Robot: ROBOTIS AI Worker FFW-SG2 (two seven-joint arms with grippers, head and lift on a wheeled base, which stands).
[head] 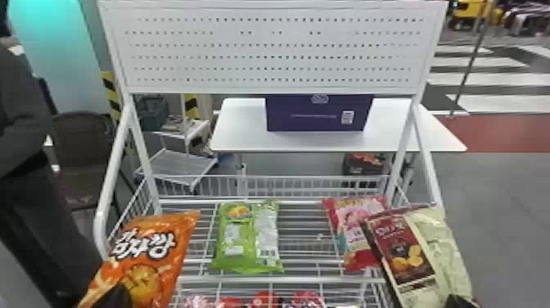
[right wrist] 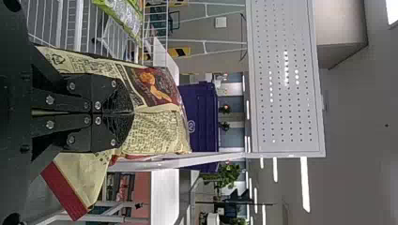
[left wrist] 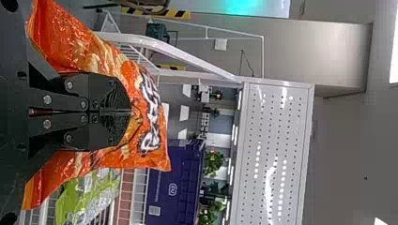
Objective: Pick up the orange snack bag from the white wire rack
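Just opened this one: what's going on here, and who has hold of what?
The robot has a bag in each gripper. Its left gripper is closed on the orange snack bag, held up at the left side of the white wire rack. Its right gripper grips a cream-coloured bag on the right side. A green bag and a pink-and-red bag lie on the rack between them.

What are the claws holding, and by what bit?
The left claw pinches the orange bag below its white letters; the right claw, the pale bag below its chip picture.
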